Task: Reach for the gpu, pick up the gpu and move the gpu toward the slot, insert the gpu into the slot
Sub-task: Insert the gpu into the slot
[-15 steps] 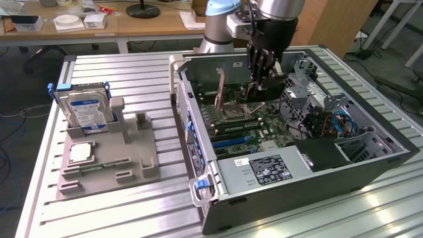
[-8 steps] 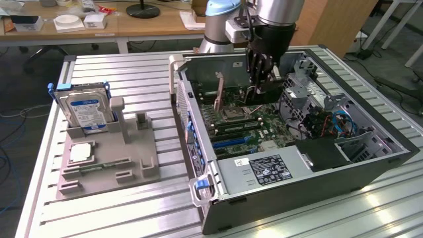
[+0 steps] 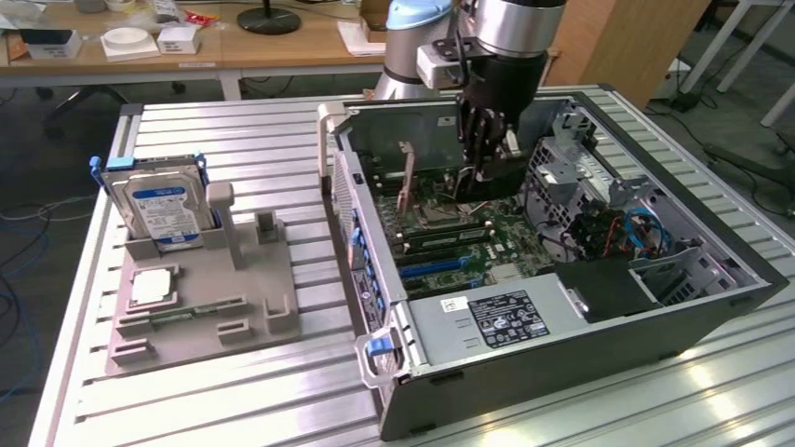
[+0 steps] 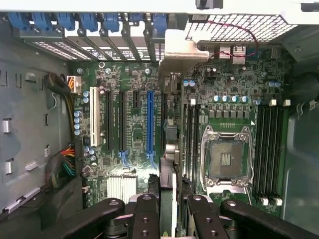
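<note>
Gpu [image 3: 478, 189] clamped edge-on in narrow gripper [image 4: 172, 214], above motherboard [image 4: 134, 137], just beside blue slot [image 4: 150, 122]. Hold your card upright, bracket [image 4: 182, 49] square to case [image 3: 584, 358] rear edge; press straight.

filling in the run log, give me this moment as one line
pincer: shut on gpu | gpu: edge-on inside case, over board beside blue slot | seated: cannot tell
</note>
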`<state>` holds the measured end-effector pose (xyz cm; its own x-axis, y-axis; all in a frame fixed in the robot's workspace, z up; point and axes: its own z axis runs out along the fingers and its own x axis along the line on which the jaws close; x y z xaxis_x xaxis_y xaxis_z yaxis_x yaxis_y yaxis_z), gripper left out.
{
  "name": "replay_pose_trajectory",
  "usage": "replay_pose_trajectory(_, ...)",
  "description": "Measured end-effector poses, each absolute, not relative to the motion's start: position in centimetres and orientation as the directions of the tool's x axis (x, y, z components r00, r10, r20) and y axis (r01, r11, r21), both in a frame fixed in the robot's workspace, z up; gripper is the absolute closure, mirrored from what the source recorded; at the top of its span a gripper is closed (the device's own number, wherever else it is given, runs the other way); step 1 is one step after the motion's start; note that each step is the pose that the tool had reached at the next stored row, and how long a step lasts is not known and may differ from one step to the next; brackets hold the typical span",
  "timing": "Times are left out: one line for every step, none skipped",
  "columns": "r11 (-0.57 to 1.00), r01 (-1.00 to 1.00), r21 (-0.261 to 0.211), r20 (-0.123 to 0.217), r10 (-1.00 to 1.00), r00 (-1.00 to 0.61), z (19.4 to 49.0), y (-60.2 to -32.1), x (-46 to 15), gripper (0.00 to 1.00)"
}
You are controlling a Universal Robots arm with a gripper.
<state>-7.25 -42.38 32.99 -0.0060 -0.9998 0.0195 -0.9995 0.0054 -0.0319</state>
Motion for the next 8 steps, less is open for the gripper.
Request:
replay_pose_trajectory(0.005,-0.999,-0.032,0.019,-1.0,-0.006,32.88,-42.38,-7.33,0.74)
replay_pose_trajectory(0.005,-0.999,-0.032,0.019,-1.0,-0.006,32.78,-42.38,-7.41,0.74)
replay_pose_trajectory(0.005,-0.999,-0.032,0.019,-1.0,-0.006,32.67,-42.38,-7.51,0.74)
replay_pose_trajectory(0.005,-0.999,-0.032,0.019,-1.0,-0.006,32.56,-42.38,-7.61,0.74)
replay_pose_trajectory(0.005,-0.999,-0.032,0.02,-1.0,-0.006,32.45,-42.38,-7.72,0.74)
replay_pose_trajectory(0.005,-0.999,-0.032,0.019,-1.0,-0.006,32.34,-42.38,-7.83,0.74)
replay_pose_trajectory(0.005,-0.999,-0.032,0.02,-1.0,-0.006,32.24,-42.38,-7.94,0.74)
replay_pose_trajectory(0.005,-0.999,-0.032,0.019,-1.0,-0.006,32.15,-42.38,-8.03,0.74)
